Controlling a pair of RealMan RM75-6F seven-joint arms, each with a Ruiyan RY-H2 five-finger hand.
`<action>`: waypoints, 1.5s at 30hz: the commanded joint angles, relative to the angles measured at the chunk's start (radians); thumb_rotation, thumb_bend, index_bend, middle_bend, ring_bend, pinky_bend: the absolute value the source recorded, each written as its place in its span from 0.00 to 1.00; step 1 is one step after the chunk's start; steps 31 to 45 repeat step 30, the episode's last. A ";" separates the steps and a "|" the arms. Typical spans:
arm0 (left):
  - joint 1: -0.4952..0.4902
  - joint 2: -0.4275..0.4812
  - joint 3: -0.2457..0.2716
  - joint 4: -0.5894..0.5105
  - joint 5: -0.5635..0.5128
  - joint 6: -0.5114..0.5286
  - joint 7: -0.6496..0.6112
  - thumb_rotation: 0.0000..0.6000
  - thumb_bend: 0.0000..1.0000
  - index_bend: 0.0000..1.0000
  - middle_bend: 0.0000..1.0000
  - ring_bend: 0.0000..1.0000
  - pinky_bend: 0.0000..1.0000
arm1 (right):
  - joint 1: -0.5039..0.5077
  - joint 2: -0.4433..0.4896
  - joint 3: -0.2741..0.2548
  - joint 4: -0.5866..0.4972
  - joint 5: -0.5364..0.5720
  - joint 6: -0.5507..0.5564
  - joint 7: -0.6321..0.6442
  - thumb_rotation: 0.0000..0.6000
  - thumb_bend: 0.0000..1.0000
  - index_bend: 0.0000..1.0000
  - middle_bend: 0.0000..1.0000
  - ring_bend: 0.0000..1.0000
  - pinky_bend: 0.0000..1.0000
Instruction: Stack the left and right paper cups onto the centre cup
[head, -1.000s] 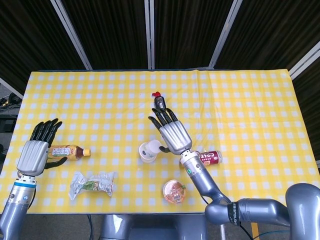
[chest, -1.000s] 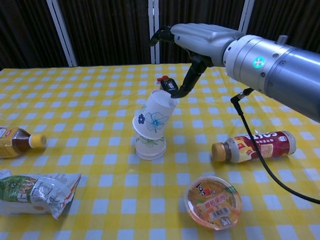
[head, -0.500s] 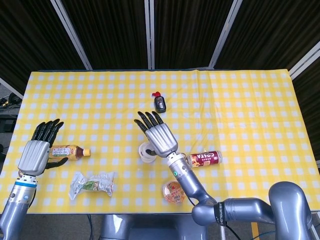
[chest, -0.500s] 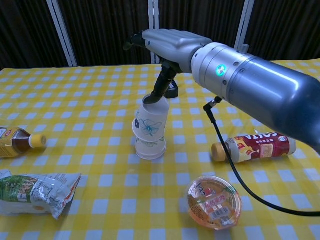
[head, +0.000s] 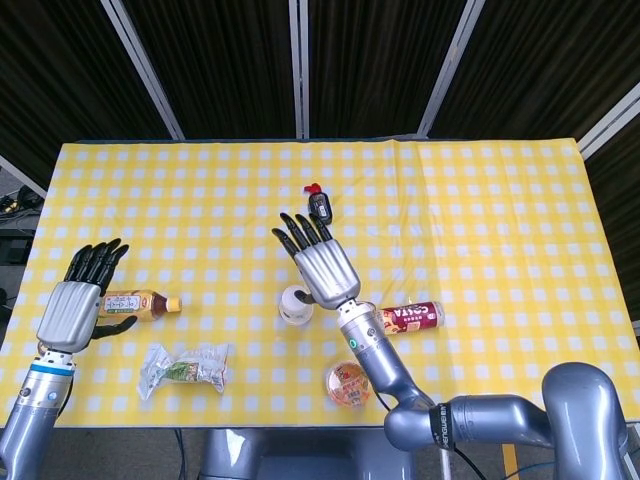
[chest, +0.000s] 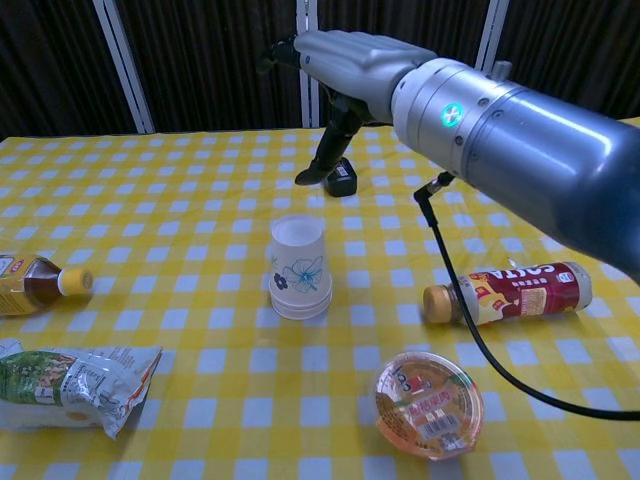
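Nearest the robot lie a round clear-lidded orange jelly cup (chest: 427, 405) and a crinkled green snack packet (chest: 68, 385). On the yellow checked tablecloth (head: 480, 210), the white flower-printed paper cups (chest: 298, 268) stand nested upside down at centre, touched by nothing. A red-labelled drink bottle (chest: 510, 291) lies to their right. The right hand (head: 319, 263) hovers above the cups, fingers apart and empty. The left hand (head: 78, 298), fingers spread, is beside an amber tea bottle (head: 138, 304). Farther back sits a small black red-capped bottle (head: 319, 205).
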 joint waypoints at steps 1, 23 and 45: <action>0.001 0.000 0.001 0.002 -0.002 0.000 0.000 1.00 0.10 0.00 0.00 0.00 0.00 | -0.037 0.052 -0.020 -0.034 -0.017 0.028 -0.001 1.00 0.00 0.12 0.00 0.00 0.00; 0.049 -0.047 0.049 0.046 0.025 0.051 0.065 1.00 0.10 0.00 0.00 0.00 0.00 | -0.577 0.449 -0.366 0.074 -0.358 0.290 0.598 1.00 0.00 0.00 0.00 0.00 0.00; 0.087 -0.061 0.079 0.080 0.053 0.090 0.054 1.00 0.10 0.00 0.00 0.00 0.00 | -0.700 0.445 -0.394 0.195 -0.420 0.373 0.730 1.00 0.00 0.00 0.00 0.00 0.00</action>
